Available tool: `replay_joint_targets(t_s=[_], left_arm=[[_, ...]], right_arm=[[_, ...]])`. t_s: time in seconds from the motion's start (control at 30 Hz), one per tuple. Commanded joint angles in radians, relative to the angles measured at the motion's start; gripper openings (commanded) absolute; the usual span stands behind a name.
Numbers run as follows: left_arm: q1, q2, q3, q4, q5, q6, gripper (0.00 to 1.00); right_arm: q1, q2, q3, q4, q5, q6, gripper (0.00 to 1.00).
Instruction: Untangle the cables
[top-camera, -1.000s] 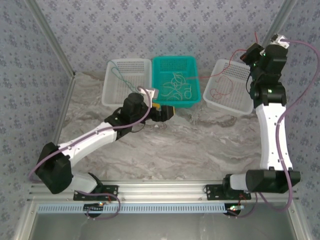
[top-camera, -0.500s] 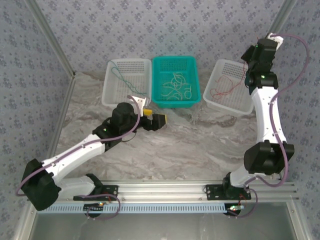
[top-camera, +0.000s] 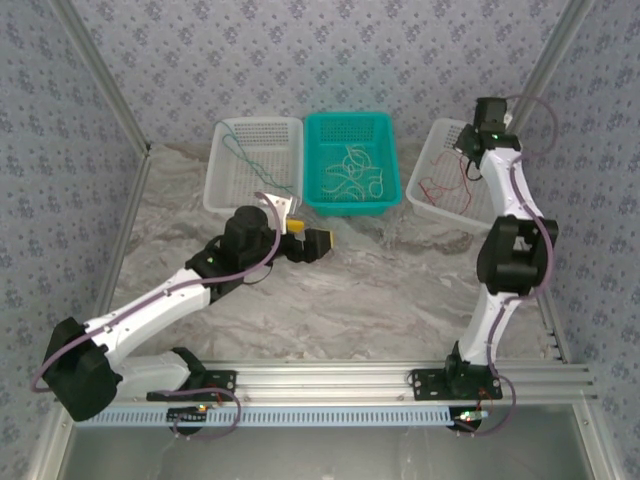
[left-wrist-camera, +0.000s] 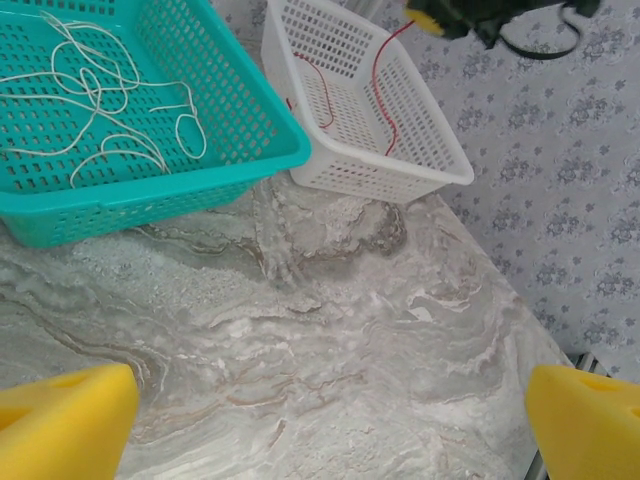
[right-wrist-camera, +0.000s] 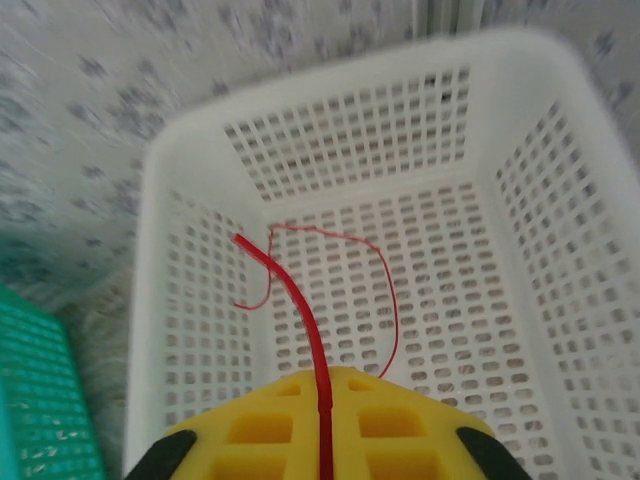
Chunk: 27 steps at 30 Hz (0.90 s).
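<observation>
Several whitish cables (top-camera: 350, 172) (left-wrist-camera: 100, 100) lie tangled in the teal basket (top-camera: 397, 170) (left-wrist-camera: 200, 185). A green cable (top-camera: 245, 160) lies in the left white basket (top-camera: 213, 180). My right gripper (right-wrist-camera: 322, 400) (top-camera: 470, 145) hangs over the right white basket (top-camera: 430, 207) (right-wrist-camera: 150, 300) (left-wrist-camera: 400, 175). It is shut on a red cable (right-wrist-camera: 300, 300) that sticks out from between its yellow pads (right-wrist-camera: 260, 430). A thinner red cable (right-wrist-camera: 385, 290) (top-camera: 440, 185) (left-wrist-camera: 320, 85) lies on the basket floor. My left gripper (top-camera: 312, 238) (left-wrist-camera: 330, 420) is open over bare table in front of the teal basket, holding nothing.
The three baskets stand in a row at the back of the marble table (top-camera: 380, 290) (left-wrist-camera: 350, 330). Patterned walls (top-camera: 330, 50) close the back and sides. The right basket sits close to the right wall (left-wrist-camera: 560, 150).
My right arm has folded back and brought the red cable down from high above, clear of the teal basket, over the right white basket. My left gripper drew back slightly from the teal basket.
</observation>
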Motion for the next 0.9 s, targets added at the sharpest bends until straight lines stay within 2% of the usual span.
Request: replay_joint_targets(t_s=[0.0,0.03,0.13,0.2,0.33,0.47,0.5,0.53,0.73,0.87], left_arm=[[-0.010,-0.015,-0.010,-0.009,-0.019,0.001,0.99],[-0.009,-0.019,-0.013,-0.014,-0.023,0.001,0.99],[-0.012,-0.038,-0.020,-0.029,-0.045,0.003,1.00],[-0.012,-0.058,-0.027,-0.041,-0.065,0.008,0.99],[-0.011,-0.095,-0.027,-0.087,-0.140,0.032,0.99],[-0.009,-0.155,-0.032,-0.165,-0.319,0.050,0.99],[-0.010,-0.173,-0.035,-0.189,-0.379,0.051,0.99],[-0.009,-0.187,-0.039,-0.206,-0.423,0.052,0.99],[0.013,-0.267,-0.081,-0.274,-0.661,0.090,0.99],[0.060,-0.309,-0.136,-0.274,-0.819,0.116,0.99]], right_arm=[[-0.012,0.076,0.117,-0.120,-0.002,0.017,0.17],[-0.017,0.096,0.133,-0.126,0.000,0.021,0.21],[-0.024,0.137,0.172,-0.156,0.011,0.041,0.42],[-0.026,0.133,0.181,-0.164,0.015,0.051,0.52],[-0.026,0.084,0.165,-0.160,-0.006,0.054,0.58],[-0.016,-0.031,0.060,-0.088,-0.010,0.024,0.64],[-0.008,-0.065,0.029,-0.068,0.006,0.002,0.90],[-0.002,-0.091,0.004,-0.066,0.019,-0.014,0.96],[0.010,-0.322,-0.236,0.071,-0.036,-0.042,0.98],[0.063,-0.549,-0.502,0.205,0.039,-0.078,0.98]])
